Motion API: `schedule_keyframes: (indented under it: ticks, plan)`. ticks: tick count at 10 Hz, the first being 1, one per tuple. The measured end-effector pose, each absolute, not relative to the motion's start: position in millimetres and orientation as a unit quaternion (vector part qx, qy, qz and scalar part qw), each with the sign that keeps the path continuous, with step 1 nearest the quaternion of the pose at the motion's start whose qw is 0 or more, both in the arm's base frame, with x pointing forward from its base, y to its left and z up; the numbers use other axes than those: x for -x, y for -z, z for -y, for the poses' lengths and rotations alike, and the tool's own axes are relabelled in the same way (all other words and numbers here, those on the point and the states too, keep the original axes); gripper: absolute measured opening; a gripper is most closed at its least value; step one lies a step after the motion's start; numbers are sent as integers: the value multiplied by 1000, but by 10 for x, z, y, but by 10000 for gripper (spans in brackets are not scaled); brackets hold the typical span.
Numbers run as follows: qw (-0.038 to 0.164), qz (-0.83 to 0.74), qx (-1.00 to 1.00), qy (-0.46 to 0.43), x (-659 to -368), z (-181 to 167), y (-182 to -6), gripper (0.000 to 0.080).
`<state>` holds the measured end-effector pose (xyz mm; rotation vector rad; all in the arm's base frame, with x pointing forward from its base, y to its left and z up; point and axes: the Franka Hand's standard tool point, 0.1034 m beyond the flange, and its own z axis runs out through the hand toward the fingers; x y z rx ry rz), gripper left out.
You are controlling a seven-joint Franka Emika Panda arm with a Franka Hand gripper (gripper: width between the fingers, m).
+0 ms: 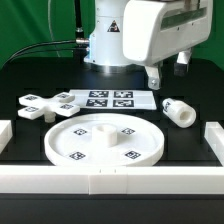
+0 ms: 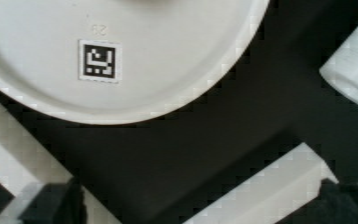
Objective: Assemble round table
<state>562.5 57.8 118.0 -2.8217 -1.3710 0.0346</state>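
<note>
The large round rimmed disc (image 1: 105, 140) lies flat at the middle front of the table, with tags on its face. In the wrist view the disc (image 2: 131, 45) shows one tag. The four-armed cross piece (image 1: 45, 104) lies at the exterior view's left. The short thick cylinder post (image 1: 180, 112) lies on its side at the exterior view's right, and its edge shows in the wrist view (image 2: 357, 70). My gripper (image 1: 167, 72) hangs open and empty above the table, up in front of the post. In the wrist view the gripper (image 2: 194, 208) has its dark fingertips (image 2: 44, 204) far apart.
The marker board (image 1: 110, 98) lies behind the disc. Long white border blocks run along the front (image 1: 110, 182) and both sides (image 1: 214, 135). Two border blocks cross the wrist view (image 2: 247, 190) under the gripper.
</note>
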Motion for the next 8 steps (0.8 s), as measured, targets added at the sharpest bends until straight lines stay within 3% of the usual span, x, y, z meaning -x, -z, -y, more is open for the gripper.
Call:
schedule_keyframes:
  ticks: [5, 8]
  plan:
    - [2, 438, 899, -12, -5621, -559, -1161, 650]
    - [0, 525, 851, -6, -5559, 36, -809, 650]
